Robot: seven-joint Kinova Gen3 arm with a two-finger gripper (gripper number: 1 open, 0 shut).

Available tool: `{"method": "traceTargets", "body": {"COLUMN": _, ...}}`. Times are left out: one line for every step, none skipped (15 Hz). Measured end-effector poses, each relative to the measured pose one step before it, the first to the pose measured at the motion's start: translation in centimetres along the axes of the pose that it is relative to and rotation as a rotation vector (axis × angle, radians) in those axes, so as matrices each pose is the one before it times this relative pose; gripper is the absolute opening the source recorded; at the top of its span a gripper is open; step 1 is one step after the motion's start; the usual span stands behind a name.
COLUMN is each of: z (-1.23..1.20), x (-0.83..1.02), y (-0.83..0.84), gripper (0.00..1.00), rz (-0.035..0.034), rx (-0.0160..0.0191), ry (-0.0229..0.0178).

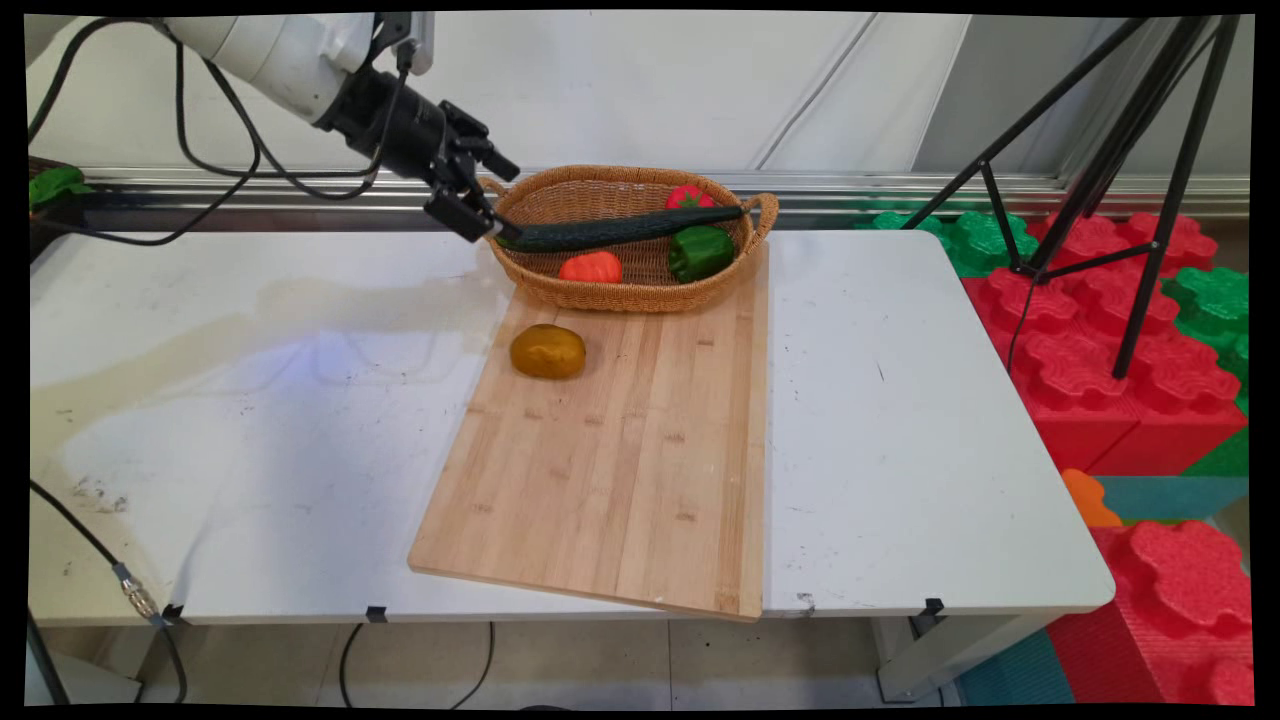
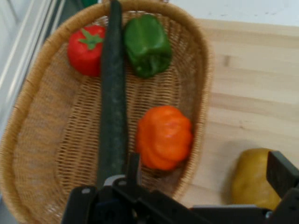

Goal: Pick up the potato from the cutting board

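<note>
Gripper [image 1: 497, 228] is open at one end of the cucumber [image 1: 620, 229], at the basket's [image 1: 620, 296] left rim. The cucumber runs lengthwise over the basket and its far end rests at the right handle.

Risks as I see them:
- A grip here would be right at the tip, so there'd be a long lever. The cucumber could pivot or slip out of the fingers if it's lifted or swung.
- The far end could catch on the handle or rim and drag the basket, which looks light and sits on the board's [image 1: 610, 470] far edge.
- The fingers are close to the wicker rim, so a low move could snag it.

Around it: in the basket there's a tomato [image 1: 688, 196] at the far right, a green pepper [image 1: 700, 252] just beside it toward the front, and an orange pepper [image 1: 590, 267] by the front wall, all next to or under the cucumber. A potato [image 1: 548, 351] lies on the board just outside the basket, near the board's left edge. A tripod [image 1: 1120, 160] stands off the table's [image 1: 900, 420] right side, well apart. Cables hang from the arm over the far left corner.
</note>
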Motion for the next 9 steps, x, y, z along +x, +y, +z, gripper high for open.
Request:
{"method": "traceTargets", "body": {"z": -0.022, "x": -0.056, "y": 0.522, "gripper": 1.0, "rz": -0.00699, "rx": -0.00769, "ry": -0.00248}}
{"method": "traceTargets", "body": {"z": 0.072, "x": -0.065, "y": 0.336, "gripper": 1.0, "rz": -0.00487, "rx": -0.00539, "ry": -0.00304}}
{"method": "traceTargets", "body": {"z": 0.212, "x": -0.167, "y": 0.481, "gripper": 1.0, "rz": -0.00675, "rx": -0.00738, "ry": -0.00614}}
{"method": "traceTargets", "body": {"z": 0.152, "x": -0.128, "y": 0.297, "gripper": 1.0, "rz": -0.00456, "rx": -0.00418, "ry": -0.00451}}
{"method": "traceTargets", "body": {"z": 0.285, "x": -0.176, "y": 0.412, "gripper": 1.0, "rz": -0.00702, "rx": -0.00591, "ry": -0.00601}}
{"method": "traceTargets", "body": {"z": 0.245, "x": -0.114, "y": 0.232, "gripper": 1.0, "rz": -0.00493, "rx": -0.0039, "ry": -0.00483}}
{"method": "traceTargets", "body": {"z": 0.388, "x": -0.197, "y": 0.327, "gripper": 1.0, "rz": -0.00772, "rx": -0.00474, "ry": -0.00719}}
{"method": "traceTargets", "body": {"z": 0.369, "x": -0.202, "y": 0.248, "gripper": 1.0, "rz": -0.00656, "rx": -0.00359, "ry": -0.00728}}
{"method": "traceTargets", "body": {"z": 0.41, "x": -0.17, "y": 0.211, "gripper": 1.0, "rz": -0.00511, "rx": -0.00305, "ry": -0.00741}}
